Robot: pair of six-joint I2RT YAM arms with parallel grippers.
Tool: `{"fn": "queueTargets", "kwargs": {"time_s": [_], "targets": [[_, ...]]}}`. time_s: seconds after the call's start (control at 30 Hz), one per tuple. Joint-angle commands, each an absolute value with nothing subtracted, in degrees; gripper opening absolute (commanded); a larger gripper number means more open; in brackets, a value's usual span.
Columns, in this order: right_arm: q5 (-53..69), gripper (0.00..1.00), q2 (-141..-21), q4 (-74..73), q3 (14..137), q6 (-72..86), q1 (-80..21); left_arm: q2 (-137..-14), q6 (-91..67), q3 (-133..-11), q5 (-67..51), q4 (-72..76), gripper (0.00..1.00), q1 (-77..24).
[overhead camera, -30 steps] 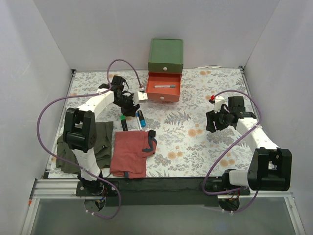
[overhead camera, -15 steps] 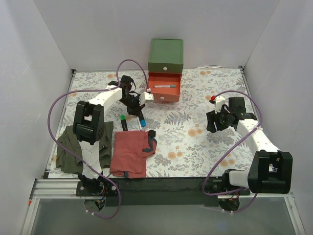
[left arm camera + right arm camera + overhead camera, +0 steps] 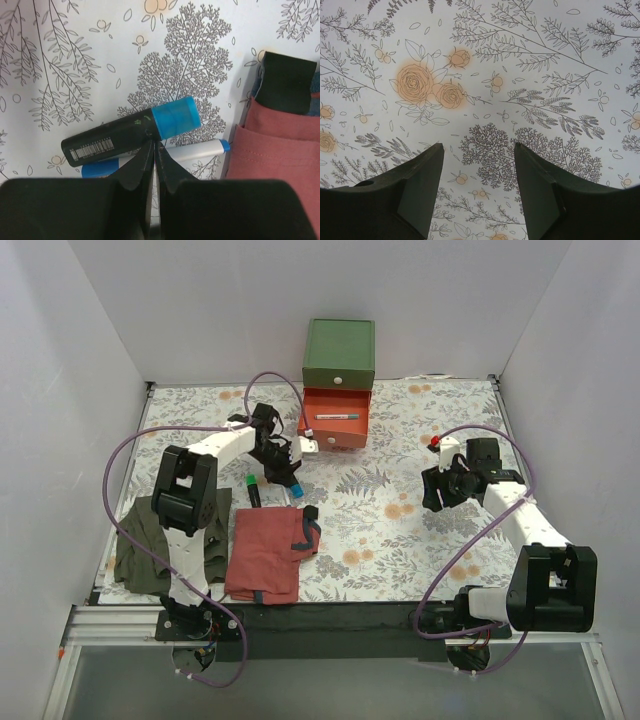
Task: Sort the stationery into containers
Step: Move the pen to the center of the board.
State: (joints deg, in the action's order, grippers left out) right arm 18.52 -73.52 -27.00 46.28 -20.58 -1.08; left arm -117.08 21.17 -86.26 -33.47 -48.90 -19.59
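Pickup, by the look of it, on the flowered table (image 3: 400, 540): the left gripper (image 3: 288, 470) sits low over the blue marker (image 3: 294, 487), with one thin pen (image 3: 336, 416) lying in the open drawer.

From above, the green-capped marker (image 3: 252, 488) lies beside the blue one. The red-orange drawer (image 3: 336, 432) stands pulled out of the green chest (image 3: 339, 352), with open table between marker and drawer. The right gripper (image 3: 438, 490) is well apart. At the left wrist, the fingers (image 3: 142, 165) are pressed together and pinch nothing, their tips at the marker's flank. A white pen (image 3: 197, 149) lies right against the marker, and the red cloth (image 3: 272, 150) crowds one side. The next move likely calls for parting the fingers to straddle the barrel. At the right wrist, the fingers (image 3: 420, 180) are spread over bare table and hold nothing.
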Motion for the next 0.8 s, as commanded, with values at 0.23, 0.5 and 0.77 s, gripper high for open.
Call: {"fn": "queueTargets", "kwargs": {"time_s": [0.23,0.5,0.77], "targets": [[18.9,0.68,-74.0,-26.28,48.16,-21.18,-0.79,-116.55,9.53,-89.02,-33.06,-43.33,0.29,-21.53],[19.51,0.68,-72.25,-26.19,45.44,-20.74,-0.7,-111.0,-22.63,-92.71,-22.26,-45.7,0.43,-21.27],[19.25,0.68,-72.25,-25.93,46.05,-21.01,-0.7,-118.92,-41.39,-103.36,-16.71,-55.47,0.36,-21.45]]}}
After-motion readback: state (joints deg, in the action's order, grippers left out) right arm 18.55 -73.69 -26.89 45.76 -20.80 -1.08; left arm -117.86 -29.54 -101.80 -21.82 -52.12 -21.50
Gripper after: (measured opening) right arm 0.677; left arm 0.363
